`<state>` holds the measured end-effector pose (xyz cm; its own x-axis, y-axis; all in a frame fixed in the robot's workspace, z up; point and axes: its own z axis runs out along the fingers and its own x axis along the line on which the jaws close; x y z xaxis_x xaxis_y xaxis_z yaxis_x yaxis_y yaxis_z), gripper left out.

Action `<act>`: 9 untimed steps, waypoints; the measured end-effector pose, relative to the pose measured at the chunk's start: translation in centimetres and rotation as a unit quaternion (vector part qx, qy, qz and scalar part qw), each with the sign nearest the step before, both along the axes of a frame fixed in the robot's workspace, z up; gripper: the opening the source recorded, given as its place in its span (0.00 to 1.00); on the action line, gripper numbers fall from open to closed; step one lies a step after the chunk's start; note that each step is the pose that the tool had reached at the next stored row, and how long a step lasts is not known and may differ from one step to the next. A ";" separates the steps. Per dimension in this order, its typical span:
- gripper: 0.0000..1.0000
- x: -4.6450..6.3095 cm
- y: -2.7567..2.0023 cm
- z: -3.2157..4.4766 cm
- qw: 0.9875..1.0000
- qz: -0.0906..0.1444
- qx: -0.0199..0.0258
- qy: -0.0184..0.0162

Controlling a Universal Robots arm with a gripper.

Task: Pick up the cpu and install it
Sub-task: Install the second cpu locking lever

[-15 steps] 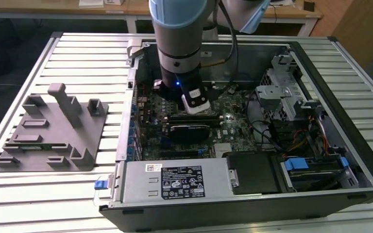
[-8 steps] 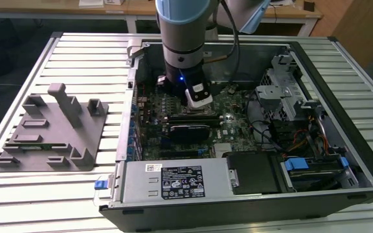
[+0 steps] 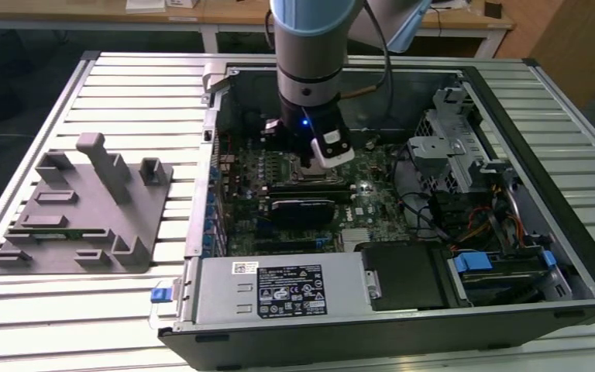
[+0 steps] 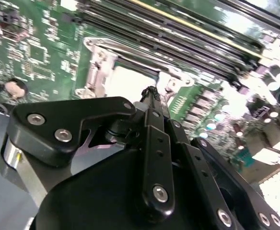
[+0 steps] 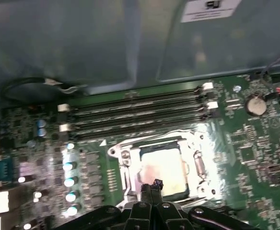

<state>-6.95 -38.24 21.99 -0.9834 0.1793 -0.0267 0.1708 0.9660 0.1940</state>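
- Gripper (image 5: 152, 188) fingers are seen pressed together, nothing gripped, at 6 o'clock of the cpu (image 5: 163, 165).
- Cpu is seated within socket frame (image 5: 197, 165); pins could be bent by misalignment.

Arm (image 3: 313, 46): silver-grey tube with pale blue joint cap, black wrist section, small blue light, white block at side, black cable alongside. Tool (image 4: 152, 96): matte black linkage plates, silver screw heads, silver collar behind.
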 end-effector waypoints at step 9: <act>0.11 1.8 0.73 -0.07 1.000 0.000 -0.009 0.000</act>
<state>-5.19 -37.51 21.92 -0.9834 0.1789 -0.0294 0.1711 0.9693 0.1768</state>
